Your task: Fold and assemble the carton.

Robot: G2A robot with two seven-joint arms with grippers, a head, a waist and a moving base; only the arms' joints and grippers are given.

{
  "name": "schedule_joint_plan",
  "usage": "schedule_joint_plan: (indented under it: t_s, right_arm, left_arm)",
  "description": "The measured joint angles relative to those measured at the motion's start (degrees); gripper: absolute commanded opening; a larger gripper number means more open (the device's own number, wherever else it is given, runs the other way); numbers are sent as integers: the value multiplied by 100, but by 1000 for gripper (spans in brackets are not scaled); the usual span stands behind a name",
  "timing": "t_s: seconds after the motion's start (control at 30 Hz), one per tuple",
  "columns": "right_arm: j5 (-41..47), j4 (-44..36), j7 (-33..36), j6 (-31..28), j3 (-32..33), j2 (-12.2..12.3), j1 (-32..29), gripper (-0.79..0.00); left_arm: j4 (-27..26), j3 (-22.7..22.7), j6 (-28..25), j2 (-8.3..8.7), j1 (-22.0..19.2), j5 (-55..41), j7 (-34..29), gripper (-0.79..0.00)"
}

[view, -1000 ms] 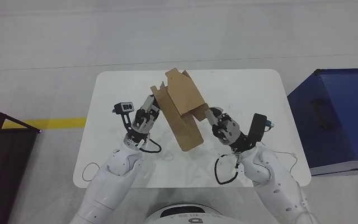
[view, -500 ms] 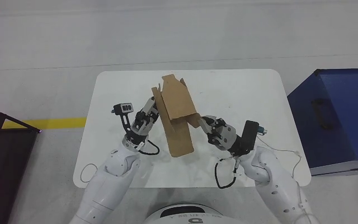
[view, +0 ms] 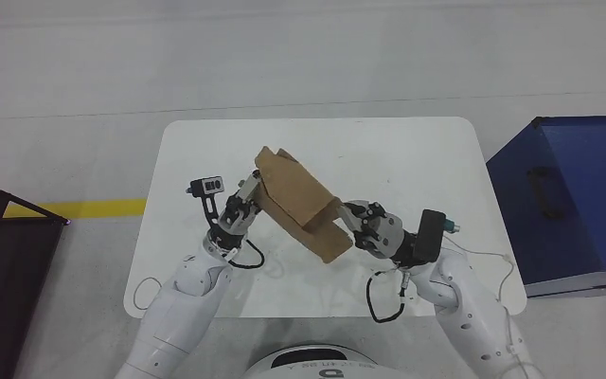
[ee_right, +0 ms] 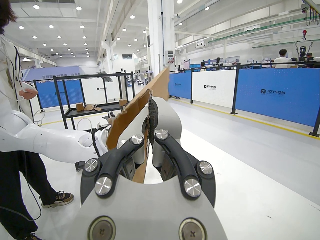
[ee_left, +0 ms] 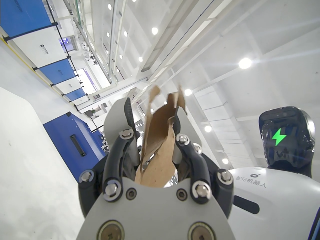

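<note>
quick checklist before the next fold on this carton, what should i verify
1. Right pincer clamped on carton edge: ok.
2. Left pincer firm on its flap: not ok, its jaws are still partly open.
3. Carton squared into a box: not ok, it sits skewed with end flaps open.
4. Carton lifted off table: ok.
5. Wrist cables apart from carton: ok.

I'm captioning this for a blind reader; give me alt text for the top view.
A partly folded brown carton is held tilted over a white table by the left gripper and right gripper, on opposite sides, the right jaws shut and the left partly open. A blue bin stands on the floor beside the table.
</note>
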Motion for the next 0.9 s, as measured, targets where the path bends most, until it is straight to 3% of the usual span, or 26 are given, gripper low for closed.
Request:
schedule_joint_plan:
  t_s: [0.1, 0.2, 0.23, 0.43, 0.5, 0.53, 0.57, 0.77, 0.9]
  right_arm:
    - [-30, -5, -37, -27, -19, 1, 43, -785]
    - [-17, 14, -101, 3, -22, -2, 92, -785]
    - [-6, 25, -122, 21, -21, -4, 106, -785]
    - [94, 129, -188, 188, -79, -23, 170, -785]
    - [122, 163, -171, 234, -119, -31, 189, -391]
    - [145, 181, -163, 255, -144, -36, 201, -86]
    - [170, 193, -164, 269, -161, -39, 207, 0]
    - [1300, 202, -712, 597, -165, -113, 110, 0]
    - [2671, 197, -781, -8, -317, -132, -85, 0]
  left_arm:
    - [38, -2, 22, 0, -45, 23, -71, -517]
    - [68, -14, 58, -1, -98, 77, -123, -671]
    - [74, -18, 68, -1, -109, 83, -134, -785]
    - [105, -45, 86, 0, -150, 90, -199, -785]
    - [109, -60, 83, 0, -159, 91, -197, -785]
    - [112, -76, 71, -3, -161, 92, -161, -785]
    - [116, -90, 63, -6, -162, 97, -113, -785]
    - [175, -239, -137, -58, -215, 440, 564, -785]
    - [155, -274, -283, -112, -296, 796, 1042, -785]
